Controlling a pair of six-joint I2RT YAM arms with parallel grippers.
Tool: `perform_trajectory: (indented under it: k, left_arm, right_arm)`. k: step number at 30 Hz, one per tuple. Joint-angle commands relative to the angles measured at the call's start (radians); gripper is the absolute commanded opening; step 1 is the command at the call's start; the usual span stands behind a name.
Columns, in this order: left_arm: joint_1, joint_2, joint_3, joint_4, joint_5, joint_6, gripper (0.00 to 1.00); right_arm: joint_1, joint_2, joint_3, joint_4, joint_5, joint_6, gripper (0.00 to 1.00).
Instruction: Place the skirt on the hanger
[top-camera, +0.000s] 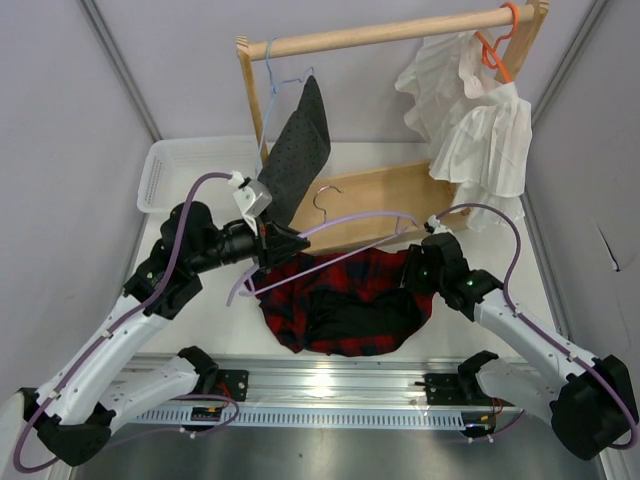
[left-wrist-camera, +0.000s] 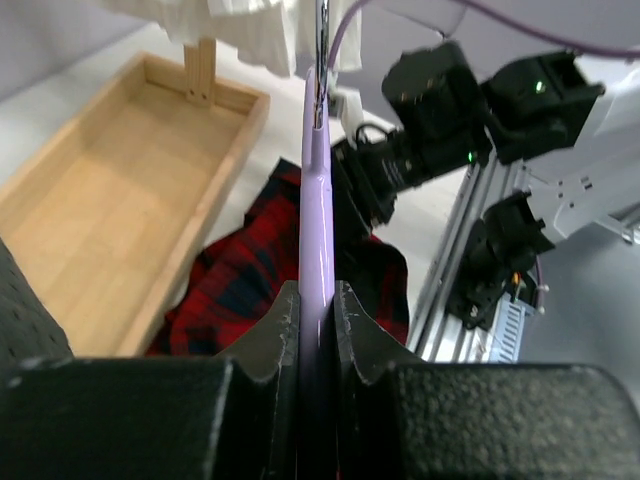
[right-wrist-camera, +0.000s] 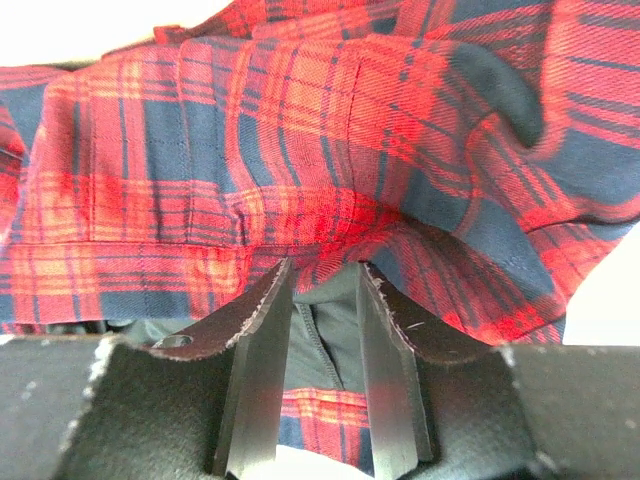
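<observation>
The red-and-navy plaid skirt (top-camera: 340, 295) lies bunched on the table between the arms, its black lining showing. It also shows in the left wrist view (left-wrist-camera: 235, 280) and fills the right wrist view (right-wrist-camera: 300, 150). My left gripper (top-camera: 290, 240) (left-wrist-camera: 317, 295) is shut on the lilac hanger (top-camera: 350, 222) (left-wrist-camera: 317, 220) and holds it above the skirt's far edge, its silver hook (top-camera: 325, 195) pointing away. My right gripper (top-camera: 418, 262) (right-wrist-camera: 323, 275) is at the skirt's right edge. Its jaws stand narrowly apart with plaid cloth and lining lying loose between them.
A wooden rack with a rail (top-camera: 400, 35) and a tray base (top-camera: 390, 195) stands behind the skirt. A dark grey speckled garment (top-camera: 300, 150) hangs on a light blue hanger, a white ruffled garment (top-camera: 480, 130) on an orange one. A white basket (top-camera: 175, 165) sits at the back left.
</observation>
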Motion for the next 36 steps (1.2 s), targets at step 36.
perform_trajectory:
  k: [36]
  left_arm:
    - [-0.093,-0.008,-0.297,0.012,0.016,-0.137,0.00]
  right_arm:
    - [-0.081,-0.177,0.012,-0.140,-0.032,0.013,0.38]
